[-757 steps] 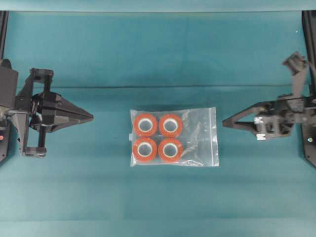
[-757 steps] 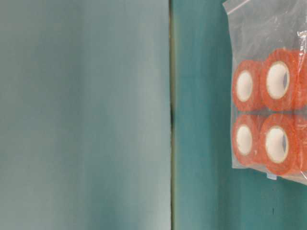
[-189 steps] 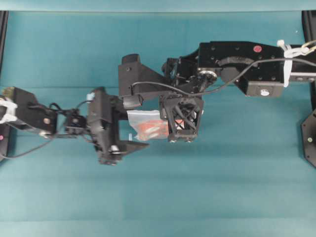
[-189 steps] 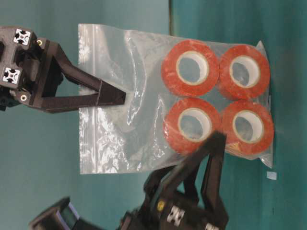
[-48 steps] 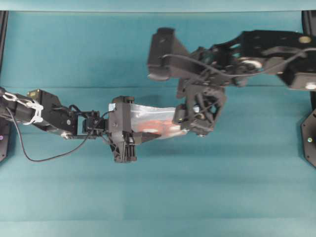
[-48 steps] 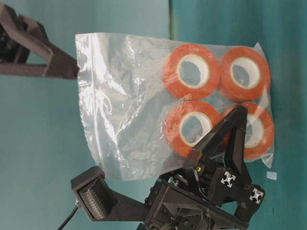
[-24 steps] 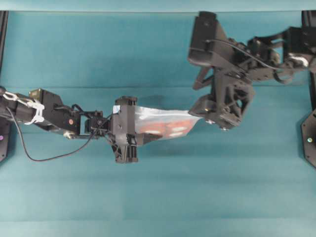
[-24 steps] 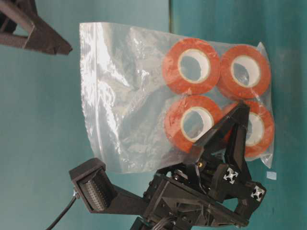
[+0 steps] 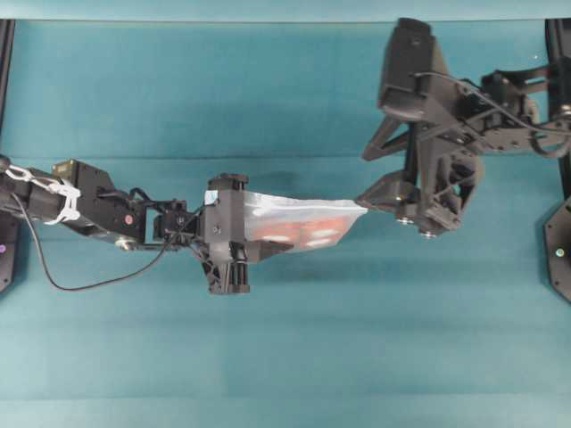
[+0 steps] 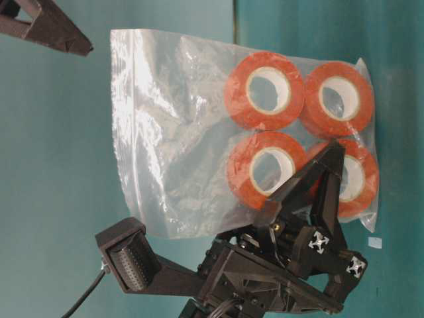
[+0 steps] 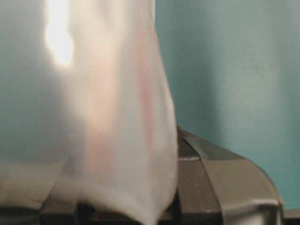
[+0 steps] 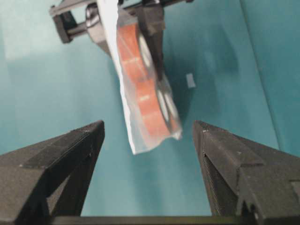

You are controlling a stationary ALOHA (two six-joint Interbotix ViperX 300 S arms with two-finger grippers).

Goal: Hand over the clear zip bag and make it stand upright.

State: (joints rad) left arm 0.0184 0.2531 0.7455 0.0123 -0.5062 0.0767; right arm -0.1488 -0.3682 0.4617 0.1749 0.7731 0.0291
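The clear zip bag (image 9: 303, 223) holds several orange-red tape rolls (image 10: 265, 89) with white cores. It stands on edge in the table-level view, the rolls at the table end and the zip strip (image 10: 122, 132) at the far end. My left gripper (image 9: 263, 242) is shut on the bag's lower rolls (image 10: 348, 185); the blurred bag (image 11: 108, 117) fills the left wrist view beside one finger (image 11: 215, 178). My right gripper (image 9: 364, 181) stands open just off the bag's right end, holding nothing. Its wrist view shows the bag (image 12: 145, 89) ahead of the gripper (image 12: 149, 126).
A small white scrap (image 10: 375, 243) lies on the teal cloth near the bag's base, and the same scrap (image 12: 190, 80) shows in the right wrist view. The left arm's black cable (image 9: 89, 283) loops over the table at the left.
The right gripper, open and off the bag, is higher up than at first, and farther left in the overhead view. The left gripper has come down and inward and has raised the bag on edge.
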